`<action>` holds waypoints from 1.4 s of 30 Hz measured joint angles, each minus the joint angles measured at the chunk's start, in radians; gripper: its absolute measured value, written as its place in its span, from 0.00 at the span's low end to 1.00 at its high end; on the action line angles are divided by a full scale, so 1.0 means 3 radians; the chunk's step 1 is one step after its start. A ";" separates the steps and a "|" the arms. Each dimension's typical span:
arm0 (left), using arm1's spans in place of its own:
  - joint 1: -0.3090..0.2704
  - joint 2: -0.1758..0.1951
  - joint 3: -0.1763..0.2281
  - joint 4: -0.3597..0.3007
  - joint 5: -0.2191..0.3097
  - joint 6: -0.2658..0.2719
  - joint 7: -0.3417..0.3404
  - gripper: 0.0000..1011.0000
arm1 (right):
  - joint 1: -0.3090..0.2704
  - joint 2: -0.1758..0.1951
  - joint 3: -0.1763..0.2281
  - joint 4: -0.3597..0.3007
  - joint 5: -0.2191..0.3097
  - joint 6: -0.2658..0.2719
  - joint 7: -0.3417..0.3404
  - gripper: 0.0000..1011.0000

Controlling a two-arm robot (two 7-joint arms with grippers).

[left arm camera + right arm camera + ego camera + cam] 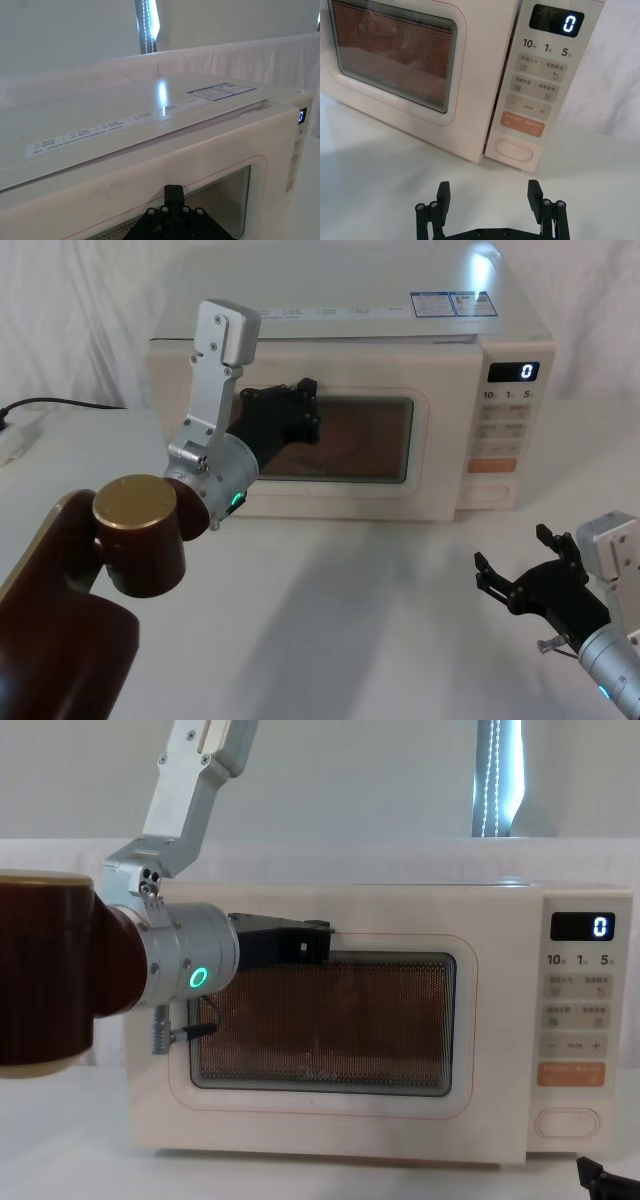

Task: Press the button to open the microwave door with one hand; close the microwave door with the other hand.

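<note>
Down at the near right of the white surface (330, 640), the right gripper (490, 192) hangs low with its fingers spread apart and nothing between them, pointed toward the control panel but well short of it. Beyond it, the button (514, 149) sits untouched at the bottom of that panel, under the orange key (522, 126). Farther back and to the left, the left gripper (290, 410) is up against the upper left part of the microwave door (320, 1020); I cannot tell whether its fingers are parted or closed. That door stands slightly ajar, and the display (513, 371) reads 0. To my eye the door looks not fully shut, with the left arm placed as if for the closing push.
</note>
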 joint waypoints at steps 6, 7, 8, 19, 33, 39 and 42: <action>-0.0057 -0.0047 -0.0005 0.0079 0.0031 -0.0015 -0.0019 0.00 | 0.0000 0.0000 0.0000 0.0000 0.0000 0.0000 0.0000 0.99; -0.0070 -0.0060 -0.0005 0.0099 0.0038 -0.0017 -0.0022 0.00 | 0.0000 0.0000 0.0000 0.0000 0.0000 0.0000 0.0000 0.99; -0.0076 -0.0066 -0.0004 0.0109 0.0042 -0.0019 -0.0023 0.00 | 0.0000 0.0000 0.0000 0.0000 0.0000 0.0000 0.0000 0.99; -0.0099 -0.0125 -0.0008 0.0163 0.0086 -0.0027 -0.0011 0.00 | 0.0000 0.0000 0.0000 0.0000 0.0000 0.0000 0.0000 0.99; -0.0095 -0.0163 -0.0051 0.0172 0.0119 -0.0015 0.0003 0.00 | 0.0000 0.0000 0.0000 0.0000 0.0000 0.0000 0.0000 0.99; -0.0101 -0.0174 -0.0060 0.0183 0.0131 -0.0011 0.0004 0.00 | 0.0000 0.0000 0.0000 0.0000 0.0000 0.0000 0.0000 0.99; -0.0101 -0.0180 -0.0065 0.0184 0.0137 -0.0007 0.0008 0.00 | 0.0000 0.0000 0.0000 0.0000 0.0000 0.0000 0.0000 0.99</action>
